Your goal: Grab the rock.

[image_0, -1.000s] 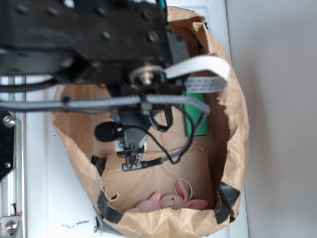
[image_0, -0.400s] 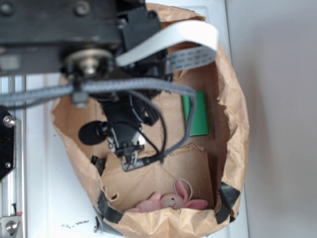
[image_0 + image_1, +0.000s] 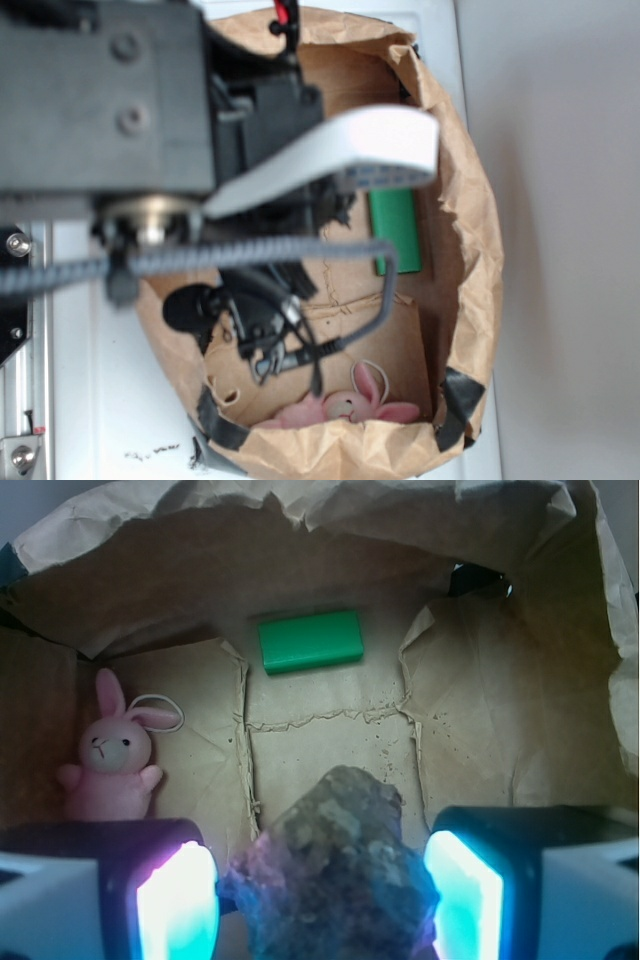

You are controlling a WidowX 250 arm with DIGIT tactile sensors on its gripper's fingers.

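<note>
The rock [image 3: 335, 865], a lumpy dark brown-grey stone, fills the gap between my gripper's [image 3: 320, 900] two glowing pads in the wrist view. It touches the left pad [image 3: 180, 900] and the right pad [image 3: 462, 895], so the gripper is shut on it. From the exterior view the gripper [image 3: 265, 345] hangs inside the brown paper bag [image 3: 470, 230], and the arm and cables hide the rock.
A green rectangular block [image 3: 310, 641] [image 3: 395, 225] lies on the bag floor ahead. A pink plush bunny [image 3: 112, 755] [image 3: 345, 405] sits by the bag's wall. Crumpled paper walls [image 3: 300, 530] close in all round. The black arm [image 3: 110, 100] covers the upper left.
The arm has swung across the exterior view and looms larger. The gripper has shifted toward the bunny's end of the bag. The block and bunny have not moved.
</note>
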